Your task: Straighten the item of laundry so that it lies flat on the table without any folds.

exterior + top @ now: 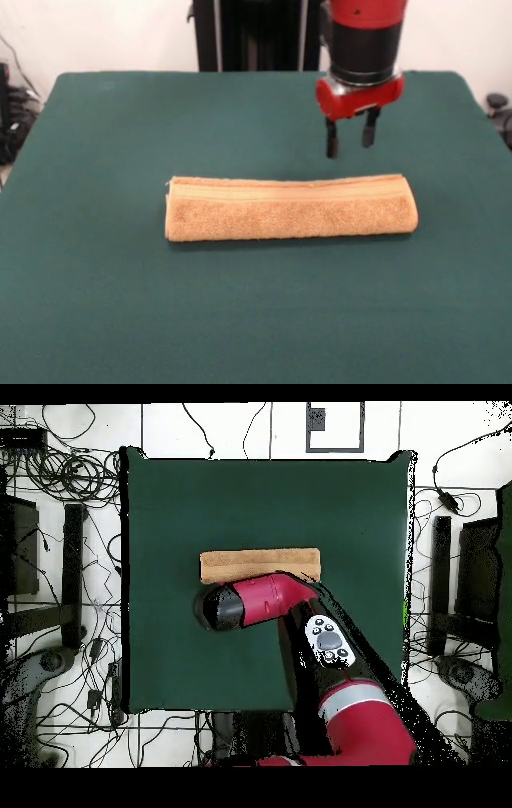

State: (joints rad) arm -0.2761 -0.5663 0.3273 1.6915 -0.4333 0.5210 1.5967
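Note:
The orange-tan towel (pixel 290 210) lies folded into a long narrow strip across the middle of the dark green table (pixel 120 304). A paler woven band runs along its far edge. My gripper (pixel 350 144) hangs above the table just behind the towel's right part, clear of the cloth. Its two black fingers (pixel 331 146) point down with a gap between them and hold nothing. In the overhead view the towel (pixel 240 565) shows as a strip, and the red arm (pixel 265 599) covers part of its near edge and hides the gripper.
The robot's black pedestal (pixel 248 32) stands at the table's far edge. Cables and black stands (pixel 70 574) lie on the floor around the table.

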